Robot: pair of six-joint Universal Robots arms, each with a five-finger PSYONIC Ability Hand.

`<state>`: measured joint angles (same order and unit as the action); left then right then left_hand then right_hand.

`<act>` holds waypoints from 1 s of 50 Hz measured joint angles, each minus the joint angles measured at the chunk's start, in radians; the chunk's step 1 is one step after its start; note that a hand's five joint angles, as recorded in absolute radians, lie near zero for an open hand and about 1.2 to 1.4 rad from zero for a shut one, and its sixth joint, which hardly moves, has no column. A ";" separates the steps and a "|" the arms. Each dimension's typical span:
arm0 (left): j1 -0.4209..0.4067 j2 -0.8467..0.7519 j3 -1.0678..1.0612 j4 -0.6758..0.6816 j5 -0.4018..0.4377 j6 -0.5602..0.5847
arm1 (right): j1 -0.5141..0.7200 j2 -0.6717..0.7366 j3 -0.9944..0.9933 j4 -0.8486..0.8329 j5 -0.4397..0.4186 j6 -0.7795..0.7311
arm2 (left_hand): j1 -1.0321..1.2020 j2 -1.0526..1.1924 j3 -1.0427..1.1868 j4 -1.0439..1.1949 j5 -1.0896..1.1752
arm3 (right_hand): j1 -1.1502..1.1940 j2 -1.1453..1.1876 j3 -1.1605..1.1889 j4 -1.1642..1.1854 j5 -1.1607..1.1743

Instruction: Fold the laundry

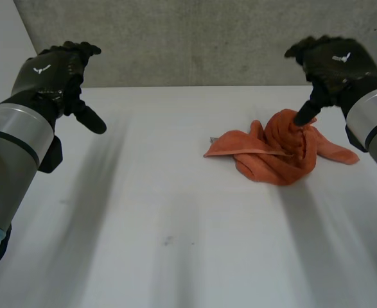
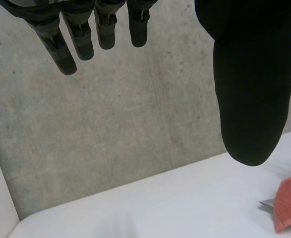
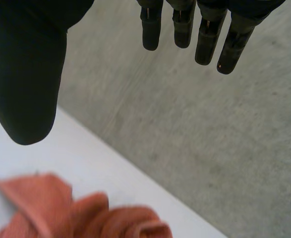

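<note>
Nearest the camera, the white table (image 1: 143, 224) carries a small dark mark (image 1: 167, 241) at about six o'clock from its middle. The grey left arm (image 1: 11, 147) comes in at eight o'clock and the right arm (image 1: 371, 115) at three o'clock.

Farther back, at roughly two o'clock from the table's middle, an orange cloth (image 1: 275, 154) lies crumpled in a loose heap. One flap spreads flat toward nine o'clock, and a small tag (image 1: 211, 140) shows at that flap's edge. A narrower tail of the cloth runs off toward three o'clock.

The right hand (image 1: 333, 61) hangs over the heap, its thumb pointing down at the raised hump. From the right wrist, the thumb (image 3: 26, 74) and the straight, spread fingers (image 3: 207, 42) hold nothing. A strip of table shows between the thumb tip and the cloth.

The left hand (image 1: 50, 74) is raised at ten o'clock, well apart from the cloth. Its fingers are relaxed and spread, its thumb juts out, and it grips nothing.

Behind the table's far edge at twelve o'clock stands a grey concrete wall (image 1: 188, 38).
</note>
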<state>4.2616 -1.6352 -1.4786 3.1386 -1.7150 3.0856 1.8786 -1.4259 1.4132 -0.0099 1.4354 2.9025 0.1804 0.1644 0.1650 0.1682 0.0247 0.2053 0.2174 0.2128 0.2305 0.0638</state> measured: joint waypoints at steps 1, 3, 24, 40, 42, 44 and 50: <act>0.000 -0.012 0.000 0.000 0.000 0.001 | -0.001 0.028 -0.008 0.017 -0.002 -0.056 | 0.000 0.000 0.000 0.000 0.000 | 0.000 0.000 0.000 0.000 0.000; 0.000 -0.023 0.001 0.000 0.000 0.001 | -0.003 0.060 -0.016 0.033 -0.002 -0.118 | 0.000 0.000 0.000 0.000 0.000 | 0.000 0.000 0.000 0.000 0.000; 0.001 -0.032 0.008 0.005 0.000 0.001 | -0.013 0.660 -0.316 -0.020 -0.131 -0.111 | 0.000 0.000 0.000 0.000 0.000 | 0.011 0.015 0.010 0.008 0.008; 0.002 -0.038 0.008 0.028 -0.001 0.002 | 0.023 0.396 -0.294 -0.169 -0.123 0.004 | 0.000 0.000 0.000 0.000 0.000 | 0.740 0.957 0.967 0.957 0.890; 0.004 -0.031 0.011 0.028 -0.001 0.002 | 0.058 0.327 -0.272 -0.167 -0.140 0.049 | 0.000 0.000 0.000 0.000 0.000 | 0.740 0.957 0.967 0.957 0.890; 0.006 -0.024 0.013 0.028 -0.002 0.002 | 0.097 0.288 -0.253 -0.162 -0.154 0.084 | 0.000 0.000 0.000 0.000 0.000 | 0.740 0.957 0.967 0.957 0.891; 0.017 0.031 0.018 0.035 -0.005 0.002 | 0.307 0.263 -0.164 -0.130 -0.194 0.152 | 0.000 0.000 0.000 0.000 0.000 | 0.740 0.957 0.970 0.957 0.903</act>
<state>4.2791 -1.6046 -1.4606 3.1733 -1.7198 3.0879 2.1860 -1.1628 1.2495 -0.1394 1.2411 3.0546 0.1804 0.1644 0.1649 0.1682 0.0247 0.9453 1.1740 1.1825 1.1877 0.9672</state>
